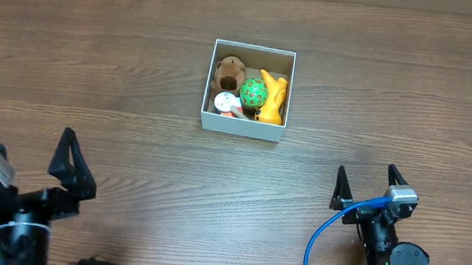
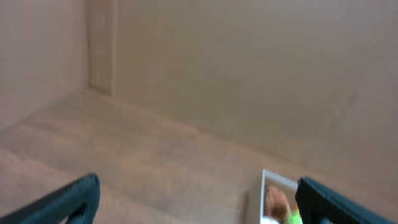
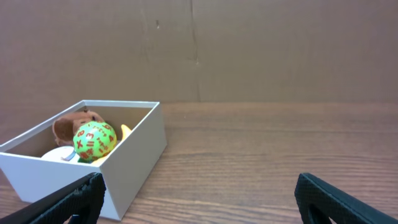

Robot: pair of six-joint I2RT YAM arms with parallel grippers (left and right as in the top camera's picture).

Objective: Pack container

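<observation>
1. Tabletop (image 1: 92, 63): brown wood grain with a plain tan backdrop.
2. Left fingers (image 2: 68, 202): spread apart, empty, at the near left edge.
3. Right fingers (image 3: 339, 199): spread apart, empty, at the near right edge.
4. Hazard, judged: a finger catching the thin wall could shove or tip the box, and the high-sitting ball might spill.
5. Container (image 1: 241, 126): upright, mid-tabletop, well apart from both arms.
6. Contents: brown plush toy (image 1: 228, 74), green ball with red markings (image 1: 254, 93), yellow figure (image 1: 273, 97), white round piece (image 1: 226, 105).
</observation>
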